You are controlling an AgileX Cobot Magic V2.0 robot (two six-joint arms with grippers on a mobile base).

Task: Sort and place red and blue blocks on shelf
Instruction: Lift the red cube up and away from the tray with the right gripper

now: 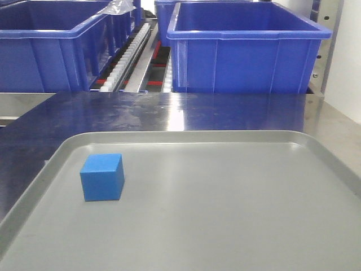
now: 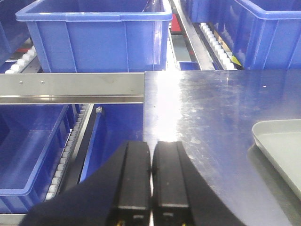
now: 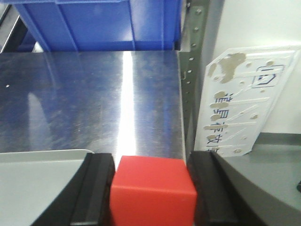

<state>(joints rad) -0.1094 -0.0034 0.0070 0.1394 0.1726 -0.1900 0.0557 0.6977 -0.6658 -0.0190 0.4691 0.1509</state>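
The blue block point(image 1: 102, 177) sits on the left part of the grey tray point(image 1: 225, 226) in the front view, with no gripper near it. The red block point(image 3: 153, 190) is held between the black fingers of my right gripper point(image 3: 151, 165), above the tray's corner point(image 3: 42, 179) and the steel table point(image 3: 94, 99). My left gripper point(image 2: 151, 150) is shut with nothing between its fingers, hovering over the table's left edge point(image 2: 146, 117). The shelf shows as a brushed-metal rail point(image 2: 70, 87) with white rollers point(image 2: 66, 150) below it. Neither gripper appears in the front view.
Large dark-blue bins point(image 1: 245, 48) point(image 1: 53, 48) stand on the roller tracks point(image 1: 130, 53) behind the table. Another bin point(image 2: 96, 37) sits beyond the rail, and one point(image 2: 28, 150) lies on the lower tier. A perforated upright point(image 3: 190, 75) and a white sign point(image 3: 242, 101) stand at the right.
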